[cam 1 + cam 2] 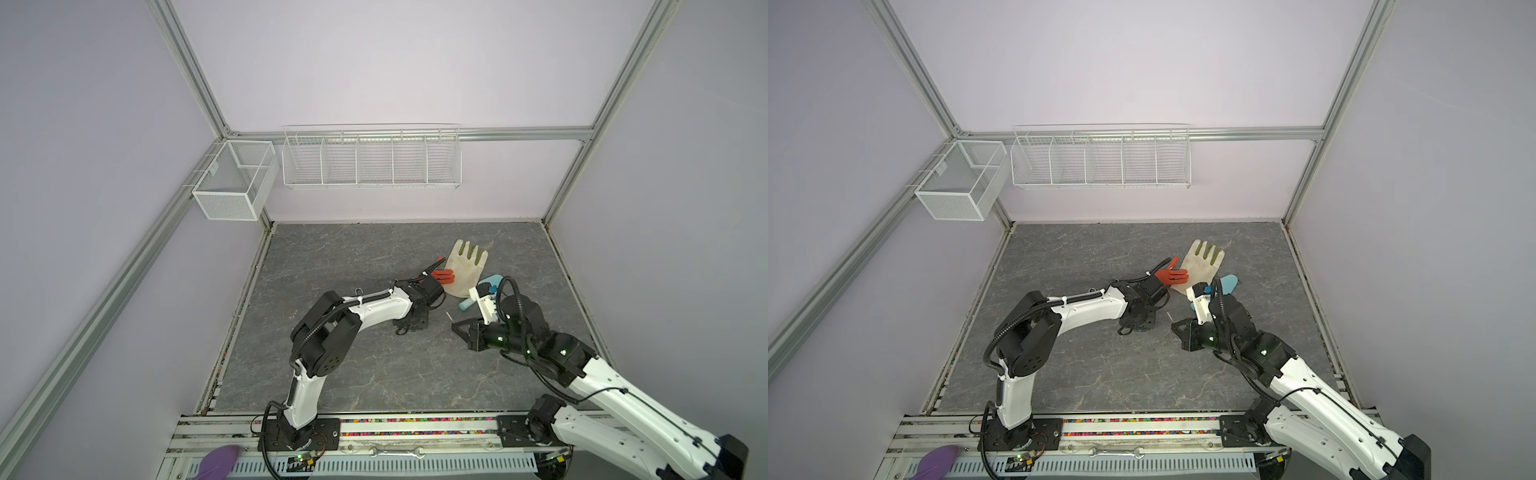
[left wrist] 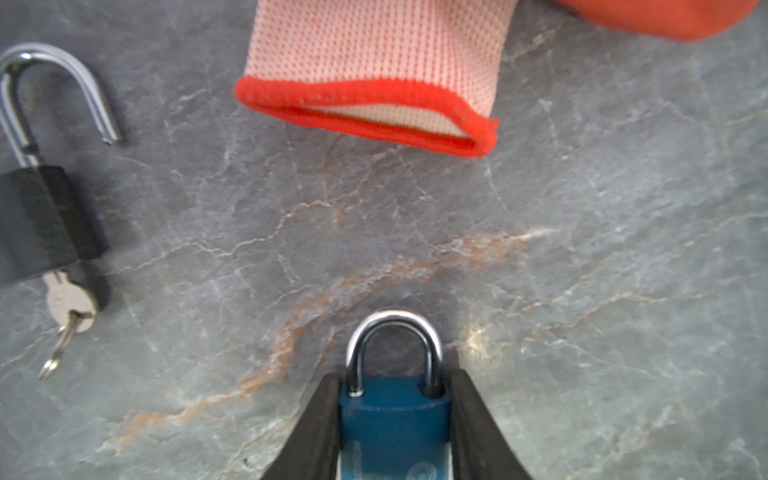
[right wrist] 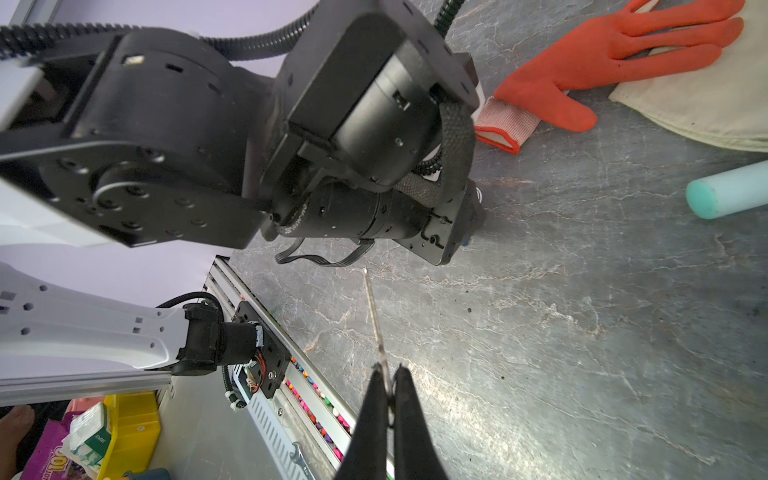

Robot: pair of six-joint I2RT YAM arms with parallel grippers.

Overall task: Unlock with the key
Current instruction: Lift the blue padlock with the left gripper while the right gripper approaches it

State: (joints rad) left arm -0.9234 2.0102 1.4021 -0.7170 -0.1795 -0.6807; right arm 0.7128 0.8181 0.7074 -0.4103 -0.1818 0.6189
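Left end effector (image 2: 392, 384), lowered, clamped padlock (image 2: 394, 419); right end effector (image 3: 388, 374), level, pinched key (image 3: 374, 316) nearby; open desk (image 1: 436, 338) between.

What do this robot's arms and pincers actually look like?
The left arm and right arm have smooth white shells between chunky black joints, with ribbed black hoses looping alongside. Green lights glow on the right one. The left gripper and right gripper each end in two tapering black fingers.

padlock (image 2: 394, 419): 2 | key (image 2: 68, 301): 2 | glove (image 1: 465, 270): 2 | wire basket (image 1: 372, 162): 2 | wrench (image 1: 397, 452): 1 | arm (image 1: 374, 309): 2
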